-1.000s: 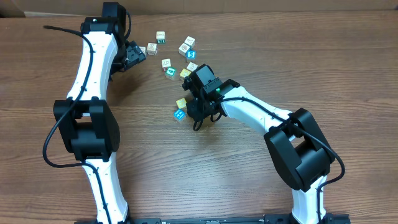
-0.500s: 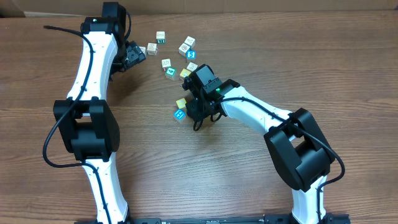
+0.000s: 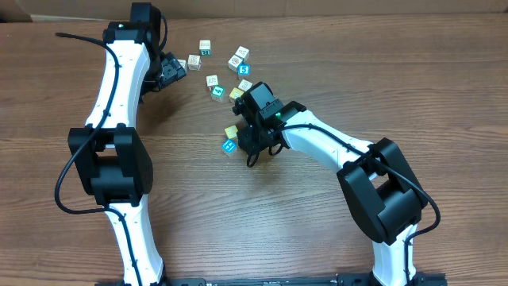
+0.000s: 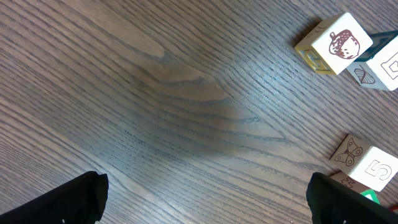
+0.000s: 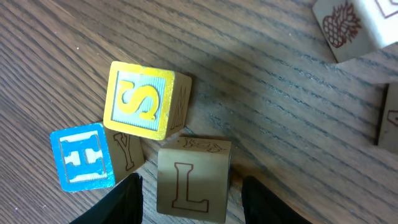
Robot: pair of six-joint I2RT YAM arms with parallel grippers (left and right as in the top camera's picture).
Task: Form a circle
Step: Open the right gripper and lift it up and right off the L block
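No circle is formed; its pieces, small printed cubes, lie scattered. In the right wrist view a plain cube with an L [image 5: 193, 180] sits between the fingers of my right gripper [image 5: 193, 200], which is open with a gap on each side. Close beside it are a yellow S cube [image 5: 140, 99] and a blue H cube [image 5: 84, 155]. Overhead, the right gripper [image 3: 255, 148] covers the L cube, with the blue cube [image 3: 228, 146] just to its left. My left gripper [image 4: 205, 199] hangs open over bare wood near the cube at the far left [image 3: 194, 62].
More cubes lie loose at the back of the wooden table [image 3: 381, 87]: a white one [image 3: 205, 47], a pair [image 3: 238, 57] and a teal-faced one [image 3: 217, 92]. An acorn cube [image 4: 334, 43] and a cube with a 5 [image 4: 367, 167] lie right of the left gripper.
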